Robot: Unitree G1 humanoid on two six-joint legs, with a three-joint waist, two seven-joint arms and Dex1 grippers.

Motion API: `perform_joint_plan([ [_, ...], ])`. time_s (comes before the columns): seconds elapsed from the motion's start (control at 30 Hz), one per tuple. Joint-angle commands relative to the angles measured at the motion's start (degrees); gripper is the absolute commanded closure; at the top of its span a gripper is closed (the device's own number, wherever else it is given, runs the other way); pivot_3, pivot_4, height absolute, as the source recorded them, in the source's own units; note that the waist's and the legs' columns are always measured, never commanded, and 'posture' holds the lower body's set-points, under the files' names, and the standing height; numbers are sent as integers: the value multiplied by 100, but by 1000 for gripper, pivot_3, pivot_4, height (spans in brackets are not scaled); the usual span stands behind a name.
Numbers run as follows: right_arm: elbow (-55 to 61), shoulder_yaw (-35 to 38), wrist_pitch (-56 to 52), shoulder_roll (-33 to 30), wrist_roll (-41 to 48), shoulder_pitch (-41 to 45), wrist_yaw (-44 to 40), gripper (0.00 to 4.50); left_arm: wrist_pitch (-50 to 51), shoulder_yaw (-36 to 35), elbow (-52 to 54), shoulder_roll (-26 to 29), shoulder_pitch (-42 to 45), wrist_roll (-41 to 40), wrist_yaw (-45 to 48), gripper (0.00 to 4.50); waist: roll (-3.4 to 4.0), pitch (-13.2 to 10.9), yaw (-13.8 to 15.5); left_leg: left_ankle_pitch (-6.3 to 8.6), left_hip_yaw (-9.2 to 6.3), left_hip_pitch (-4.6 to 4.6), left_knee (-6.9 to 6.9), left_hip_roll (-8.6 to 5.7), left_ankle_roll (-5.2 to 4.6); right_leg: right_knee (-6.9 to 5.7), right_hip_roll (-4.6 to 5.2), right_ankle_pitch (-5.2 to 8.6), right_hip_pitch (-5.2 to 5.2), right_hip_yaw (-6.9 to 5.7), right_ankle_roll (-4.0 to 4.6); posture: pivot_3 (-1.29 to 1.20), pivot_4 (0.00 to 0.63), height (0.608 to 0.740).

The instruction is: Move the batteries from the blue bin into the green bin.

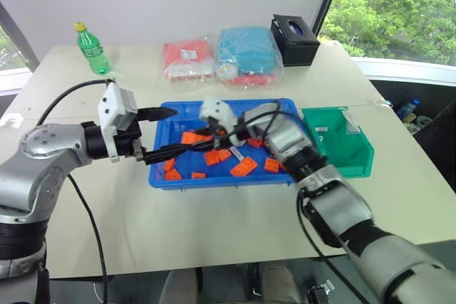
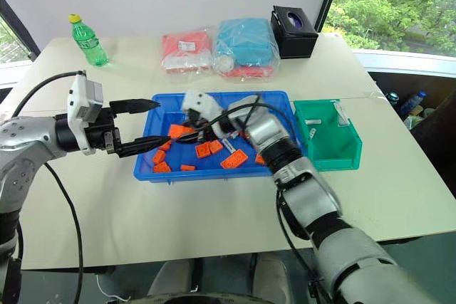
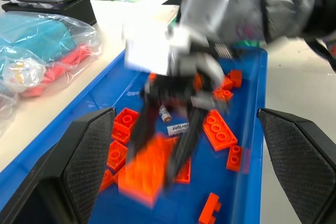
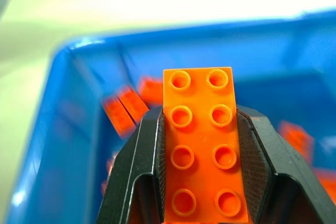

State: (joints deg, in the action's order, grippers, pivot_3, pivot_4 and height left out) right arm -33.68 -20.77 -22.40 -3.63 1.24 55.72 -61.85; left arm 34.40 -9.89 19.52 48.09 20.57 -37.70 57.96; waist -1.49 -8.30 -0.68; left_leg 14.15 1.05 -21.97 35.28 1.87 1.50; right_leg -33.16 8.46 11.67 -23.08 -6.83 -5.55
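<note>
R gripper (image 4: 202,129) clamps an orange brick (image 4: 202,150), not a battery.
L gripper (image 1: 162,133) gapes wide, empty, over blue bin's (image 1: 285,176) left edge; R one mid-bin, above loose bricks. Batteries lie on bin floor beneath. Green bin (image 1: 356,161) touches blue bin's right rim; tabletop bare along near edge.

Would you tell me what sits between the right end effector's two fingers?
An orange brick, studs facing the camera, is clamped between the right end effector fingers, seen in the right wrist view.
</note>
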Motion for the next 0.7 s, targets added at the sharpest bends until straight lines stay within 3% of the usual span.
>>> perform_joint_plan([
  [0.03,285,191,-431,345,-68,-54,935,1740,-75,-57,67,-37,109,-55,-28,0,0,0,1,0,0,0,0,0,0,0,0,-1,0,0,1,0,150,724],
  [0.1,751,351,-902,314,-62,-126,1315,711,-65,-56,62,-63,97,-70,-40,0,1,0,19,-1,0,-4,1,0,2,0,0,0,-2,0,2,0,150,724],
  [0.3,2463,611,-2229,-235,-3,-469,1913,711,-89,-5,8,-89,110,-41,8,0,-3,2,6,-2,-10,-18,7,-5,4,5,1,0,-4,0,3,0,150,724],
  [0.47,4832,1656,-4775,-663,441,-1369,2474,711,-170,180,-205,-305,331,37,-26,0,-5,3,46,-2,-19,-16,-1,-4,4,3,-1,0,-7,-2,3,0,150,724],
  [0.7,5686,1740,-5747,-752,770,-2100,2994,711,-215,356,-311,-417,515,89,96,0,-5,3,0,-2,-13,-9,1,0,3,5,0,23,-11,-2,2,0,150,724],
])
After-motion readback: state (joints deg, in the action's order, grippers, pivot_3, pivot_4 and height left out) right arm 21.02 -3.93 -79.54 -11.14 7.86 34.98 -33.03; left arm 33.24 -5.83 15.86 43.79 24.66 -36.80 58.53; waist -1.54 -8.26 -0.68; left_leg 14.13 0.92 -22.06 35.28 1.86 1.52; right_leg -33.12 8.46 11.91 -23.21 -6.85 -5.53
